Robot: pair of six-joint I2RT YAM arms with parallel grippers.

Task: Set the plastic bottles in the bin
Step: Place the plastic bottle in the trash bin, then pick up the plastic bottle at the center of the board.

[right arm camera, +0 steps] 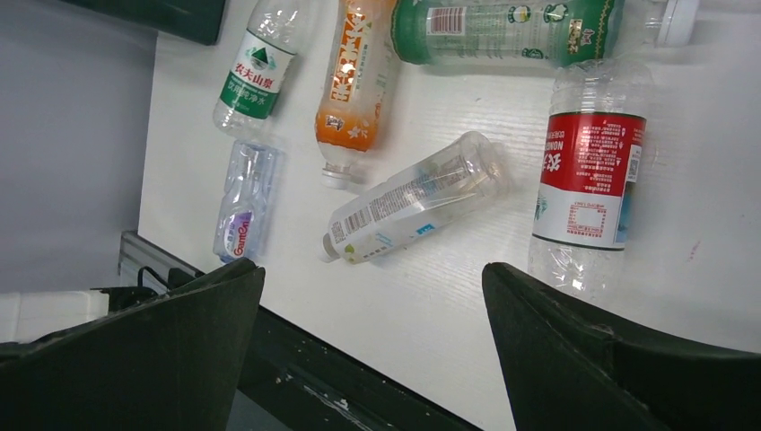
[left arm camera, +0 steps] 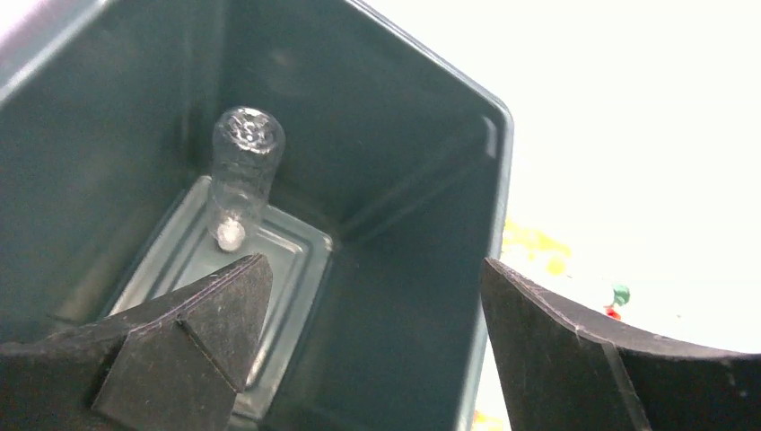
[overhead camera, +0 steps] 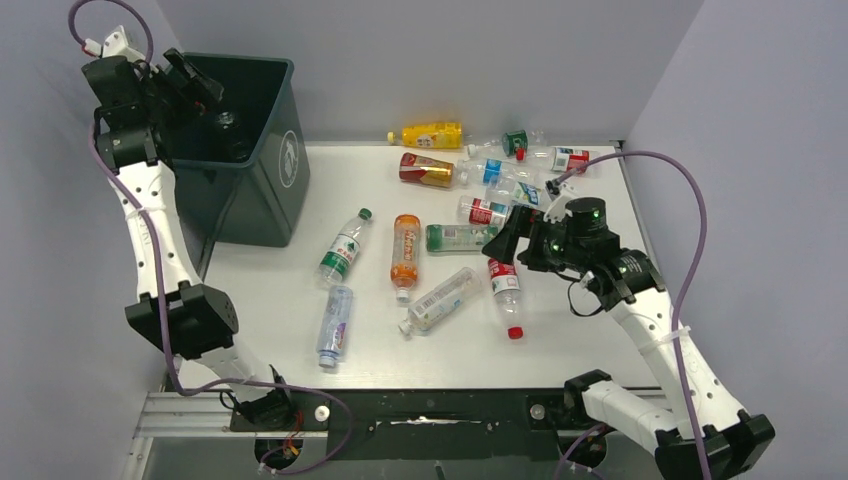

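The dark green bin [overhead camera: 270, 150] stands at the back left. My left gripper [overhead camera: 185, 85] hangs over its opening, open [left arm camera: 375, 265] and holding nothing. Inside the bin [left arm camera: 413, 135] a clear bottle [left arm camera: 244, 175] falls cap-down towards the floor. Several plastic bottles lie on the table: a green-label one [overhead camera: 343, 250], an orange one [overhead camera: 405, 250], a clear one [overhead camera: 440, 298] and a red-label one [overhead camera: 507, 290]. My right gripper [overhead camera: 508, 240] hovers open [right arm camera: 372, 268] above the red-label bottle [right arm camera: 588, 180] and the clear one [right arm camera: 417, 197].
A crushed blue-label bottle [overhead camera: 335, 325] lies near the front edge. A yellow bottle [overhead camera: 430, 134], a red-gold one [overhead camera: 428, 170] and a cluster of clear ones [overhead camera: 520, 165] lie along the back. Grey walls enclose the table on three sides.
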